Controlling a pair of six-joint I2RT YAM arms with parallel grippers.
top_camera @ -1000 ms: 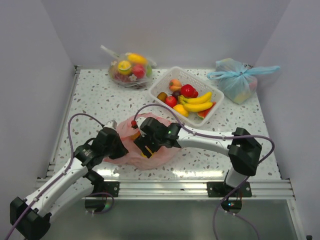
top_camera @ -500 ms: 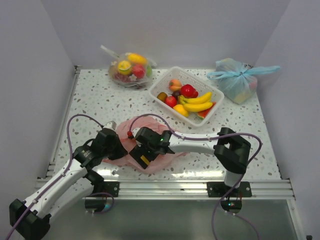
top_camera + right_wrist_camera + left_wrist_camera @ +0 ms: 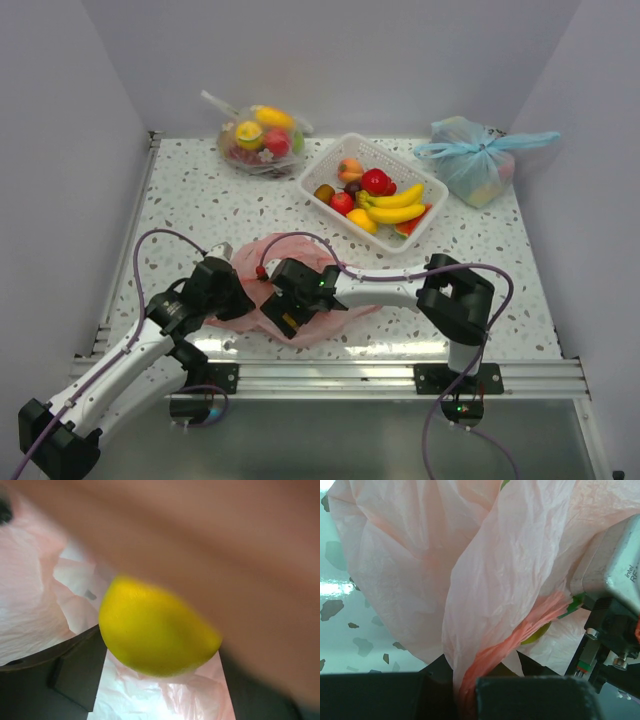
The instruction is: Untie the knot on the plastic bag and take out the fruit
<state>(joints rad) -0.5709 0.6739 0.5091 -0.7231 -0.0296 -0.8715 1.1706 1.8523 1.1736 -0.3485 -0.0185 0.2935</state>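
Note:
The pink plastic bag lies crumpled near the table's front, between both arms. My left gripper is at its left side. In the left wrist view this gripper is shut on the bag's film and on a twisted pink strand. My right gripper reaches into the bag from the right. In the right wrist view it stands open, with a yellow fruit between its spread fingers and blurred pink film overhead. I cannot tell whether the fingers touch the fruit. The knot is hidden.
A white basket with bananas, a red apple and other fruit stands at centre back. A clear bag of fruit lies at back left. A light blue tied bag sits at back right. Walls enclose three sides.
My right gripper has moved down and nearer the front edge, deeper into the pink bag, and the bag has sunk flatter. The left gripper kept its hold in place.

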